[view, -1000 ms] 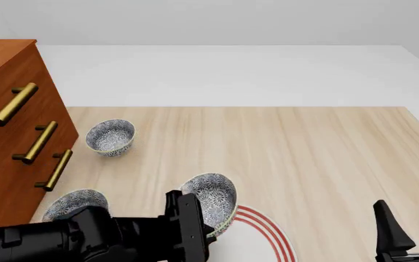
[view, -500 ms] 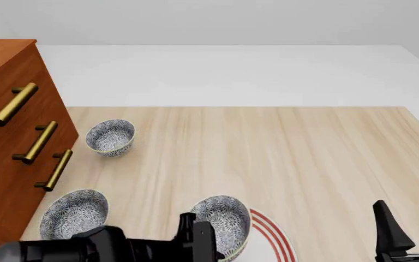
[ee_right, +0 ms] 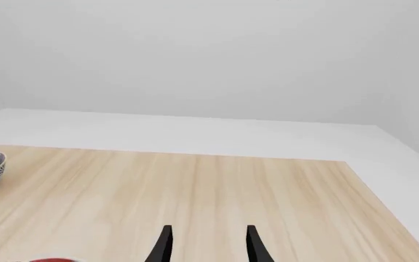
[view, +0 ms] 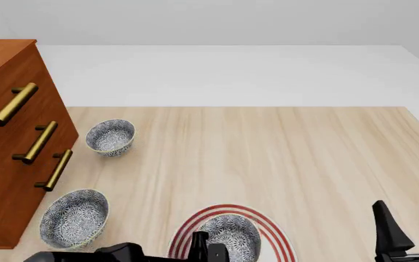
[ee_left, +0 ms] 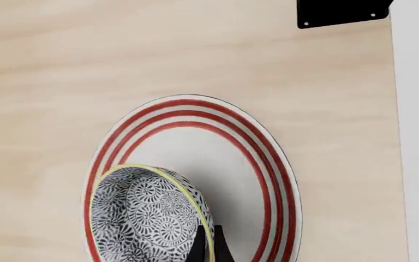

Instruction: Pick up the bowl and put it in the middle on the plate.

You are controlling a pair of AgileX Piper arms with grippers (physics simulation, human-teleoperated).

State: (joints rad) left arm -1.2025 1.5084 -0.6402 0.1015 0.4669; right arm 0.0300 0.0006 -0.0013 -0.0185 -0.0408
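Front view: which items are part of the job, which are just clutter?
In the job:
- bowl, gripped at its rim by the left gripper
- plate under it

Lying about:
- near-left bowl
- far-left bowl
- wooden drawer cabinet
- idle right gripper

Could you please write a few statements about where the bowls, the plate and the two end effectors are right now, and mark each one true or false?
1. The left end effector grips the rim of the bowl over the plate. True.
2. The plate has blue rings near its rim. False: the rings are red.
3. Two more patterned bowls stand on the table near the wooden drawer cabinet. True: the far bowl and the near bowl.
4. The right end effector holds a bowl. False: its fingers are apart with nothing between them.
5. The held bowl sits centred on the plate. False: in the left wrist view it is off to one side, overlapping the rings.
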